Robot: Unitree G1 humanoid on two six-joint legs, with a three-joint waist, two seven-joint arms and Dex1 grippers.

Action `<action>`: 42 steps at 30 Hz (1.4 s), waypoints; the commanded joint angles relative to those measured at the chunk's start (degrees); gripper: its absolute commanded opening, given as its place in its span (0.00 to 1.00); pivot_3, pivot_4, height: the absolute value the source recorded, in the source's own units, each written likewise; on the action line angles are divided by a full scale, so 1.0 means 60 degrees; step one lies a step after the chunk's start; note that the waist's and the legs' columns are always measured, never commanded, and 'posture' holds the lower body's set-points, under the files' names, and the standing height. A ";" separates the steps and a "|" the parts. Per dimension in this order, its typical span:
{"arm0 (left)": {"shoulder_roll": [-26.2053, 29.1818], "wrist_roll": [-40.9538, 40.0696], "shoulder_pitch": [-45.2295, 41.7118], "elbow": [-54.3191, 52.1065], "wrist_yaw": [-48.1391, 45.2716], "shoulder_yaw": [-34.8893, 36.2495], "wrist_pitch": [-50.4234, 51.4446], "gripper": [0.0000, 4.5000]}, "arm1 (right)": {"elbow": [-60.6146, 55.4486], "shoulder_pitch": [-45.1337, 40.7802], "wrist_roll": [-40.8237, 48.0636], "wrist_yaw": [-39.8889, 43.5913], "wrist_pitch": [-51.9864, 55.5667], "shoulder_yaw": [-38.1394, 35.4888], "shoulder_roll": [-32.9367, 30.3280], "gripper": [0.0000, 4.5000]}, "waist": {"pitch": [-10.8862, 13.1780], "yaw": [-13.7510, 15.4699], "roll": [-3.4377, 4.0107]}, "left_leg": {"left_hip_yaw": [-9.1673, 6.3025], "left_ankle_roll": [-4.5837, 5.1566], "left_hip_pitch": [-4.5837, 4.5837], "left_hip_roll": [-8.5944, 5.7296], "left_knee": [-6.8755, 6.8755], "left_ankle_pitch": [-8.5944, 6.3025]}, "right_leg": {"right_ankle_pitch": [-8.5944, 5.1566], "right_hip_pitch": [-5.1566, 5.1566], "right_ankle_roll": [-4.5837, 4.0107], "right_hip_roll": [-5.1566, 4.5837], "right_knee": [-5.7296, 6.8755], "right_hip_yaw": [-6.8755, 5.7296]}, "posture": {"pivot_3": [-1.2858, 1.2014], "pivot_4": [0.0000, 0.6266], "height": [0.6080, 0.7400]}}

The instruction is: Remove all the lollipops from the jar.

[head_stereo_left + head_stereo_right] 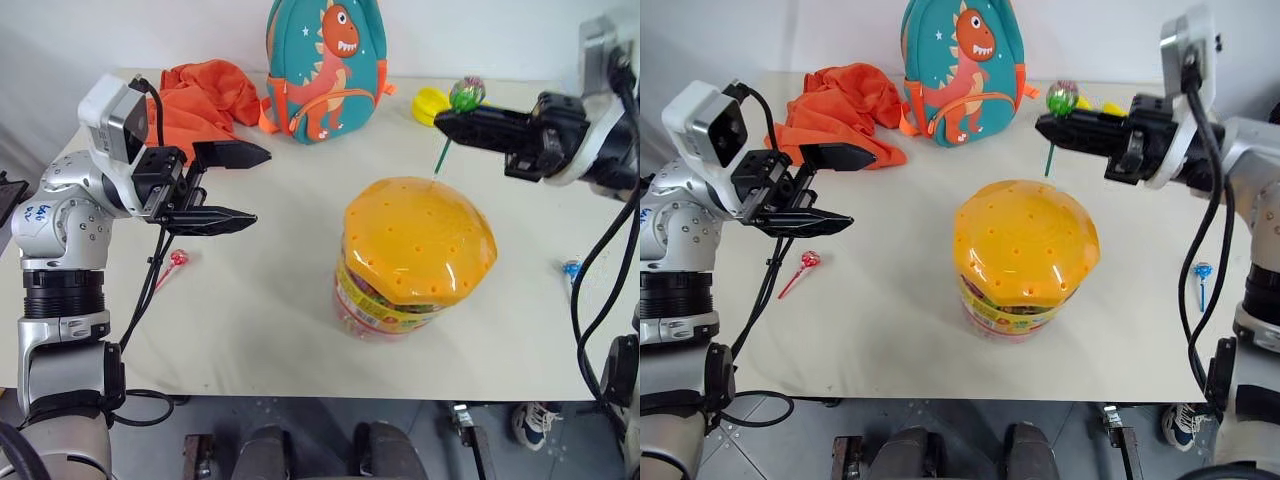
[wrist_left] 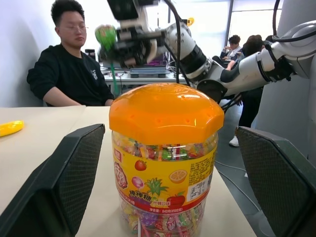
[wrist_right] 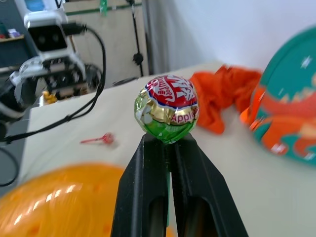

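The jar (image 1: 420,250), a clear tub with an orange domed lid, stands in the middle of the table. My right gripper (image 1: 442,123) is held above and behind it, shut on the green lollipop (image 1: 466,93) just under its wrapped head (image 3: 168,109). The stick hangs down to near the lid's far edge. My left gripper (image 1: 245,187) hangs open to the left of the jar, pointing at it with nothing between its fingers. A red lollipop (image 1: 178,258) lies on the table below the left gripper. A blue lollipop (image 1: 571,268) lies near the right edge.
A teal dinosaur backpack (image 1: 325,65) stands at the back centre, with an orange cloth (image 1: 205,95) to its left and a yellow toy (image 1: 430,103) to its right. A person (image 2: 69,64) sits beyond the table.
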 commanded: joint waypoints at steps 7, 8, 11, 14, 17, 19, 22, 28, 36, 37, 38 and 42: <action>-0.0010 -0.0164 0.0137 -0.0247 0.0642 0.0404 0.0101 1.00 | 0.1899 -0.0564 -0.1989 -0.0591 -0.0629 -0.0227 -0.1842 0.01 | 0.0000 0.0042 -0.0001 | -0.0002 0.0004 -0.0003 -0.0003 -0.0005 -0.0003 | 0.0000 0.0002 0.0000 -0.0005 0.0002 0.0000 | 0.52 0.24 1.00; -0.0017 -0.0185 0.0173 -0.0255 0.0807 0.0459 0.0148 1.00 | 0.2177 -0.0438 -0.2309 -0.0577 -0.0603 -0.0058 -0.2127 0.01 | 0.0000 0.0042 -0.0001 | -0.0004 0.0005 -0.0003 -0.0007 -0.0007 -0.0003 | 0.0000 0.0002 0.0000 -0.0008 0.0003 0.0001 | 0.52 0.24 1.00; 0.0186 -0.0072 0.0464 -0.0405 0.1095 0.0475 0.0322 1.00 | 0.3326 0.0603 -0.3728 -0.0636 -0.0873 0.0752 -0.2991 0.01 | 0.0000 0.0014 -0.0001 | 0.0005 0.0007 -0.0003 -0.0010 -0.0014 -0.0004 | 0.0000 0.0001 0.0000 -0.0013 -0.0005 0.0004 | 0.52 0.24 1.00; 0.0357 0.0044 0.0696 -0.0582 0.1451 0.0424 0.0539 1.00 | 0.4125 0.1389 -0.4469 -0.0472 -0.1017 0.1105 -0.3323 0.01 | 0.0000 -0.0023 -0.0001 | 0.0020 0.0007 -0.0002 -0.0008 -0.0020 -0.0004 | 0.0000 -0.0004 0.0000 -0.0014 -0.0009 0.0005 | 0.52 0.24 1.00; 0.0492 0.0225 0.0934 -0.0729 0.1819 0.0348 0.0684 1.00 | 0.4895 0.1907 -0.5038 -0.0475 -0.1185 0.1243 -0.3368 0.01 | 0.0000 -0.0069 0.0013 | 0.0033 0.0006 -0.0002 -0.0008 -0.0028 -0.0003 | 0.0000 -0.0015 0.0000 -0.0016 -0.0009 0.0007 | 0.52 0.24 1.00; 0.0558 0.0298 0.1083 -0.0830 0.2010 0.0294 0.0845 1.00 | 0.5574 0.2079 -0.5431 -0.0582 -0.1513 0.1322 -0.3290 0.01 | 0.0000 -0.0105 0.0013 | 0.0032 0.0006 -0.0001 -0.0006 -0.0029 -0.0003 | 0.0000 -0.0016 0.0000 -0.0016 -0.0009 0.0006 | 0.52 0.24 1.00; 0.0597 0.0399 0.1273 -0.1003 0.2403 0.0242 0.1006 1.00 | 0.6536 0.2014 -0.5759 -0.0727 -0.2185 0.1214 -0.2943 0.01 | 0.0000 -0.0113 0.0013 | 0.0028 0.0006 -0.0002 -0.0006 -0.0029 -0.0003 | 0.0000 -0.0015 0.0000 -0.0016 -0.0009 0.0006 | 0.52 0.24 1.00; 0.0542 0.0507 0.1605 -0.1196 0.2443 0.0159 0.0865 1.00 | 0.7554 0.1468 -0.5932 -0.1034 -0.2609 0.1091 -0.1843 0.01 | 0.0001 -0.0234 0.0013 | 0.0030 0.0003 0.0001 0.0002 -0.0024 -0.0002 | 0.0000 -0.0011 0.0000 -0.0012 -0.0010 0.0005 | 0.52 0.24 1.00; 0.0501 0.0617 0.2122 -0.1475 0.2770 0.0277 0.0534 1.00 | 0.8072 0.1425 -0.6202 -0.1380 -0.2632 0.1126 -0.0845 0.17 | 0.0000 -0.0200 0.0014 | 0.0014 0.0003 -0.0003 0.0001 -0.0026 -0.0002 | -0.0001 -0.0011 -0.0001 -0.0012 -0.0007 0.0004 | 0.52 0.24 1.00; 0.0533 0.0584 0.2206 -0.1535 0.2798 0.0315 0.0520 1.00 | 0.8085 0.1453 -0.6217 -0.1405 -0.2636 0.1083 -0.0840 0.24 | 0.0000 -0.0189 0.0014 | 0.0012 0.0003 -0.0003 -0.0001 -0.0027 -0.0002 | -0.0001 -0.0010 -0.0001 -0.0013 -0.0007 0.0004 | 0.52 0.24 1.00; 0.0559 0.0544 0.2270 -0.1577 0.2834 0.0354 0.0534 1.00 | 0.8075 0.1482 -0.6216 -0.1395 -0.2640 0.1045 -0.0845 0.31 | 0.0000 -0.0186 0.0014 | 0.0009 0.0003 -0.0005 -0.0004 -0.0027 -0.0002 | 0.0000 -0.0010 -0.0001 -0.0016 -0.0005 0.0004 | 0.52 0.24 1.00; 0.0650 0.0487 0.2487 -0.1686 0.2983 0.0530 0.0618 1.00 | 0.7555 0.1720 -0.6109 -0.1150 -0.2484 0.0828 -0.1017 0.61 | 0.0000 -0.0211 0.0014 | 0.0006 0.0003 -0.0004 -0.0006 -0.0025 -0.0002 | 0.0000 -0.0006 -0.0001 -0.0016 -0.0006 0.0004 | 0.52 0.24 1.00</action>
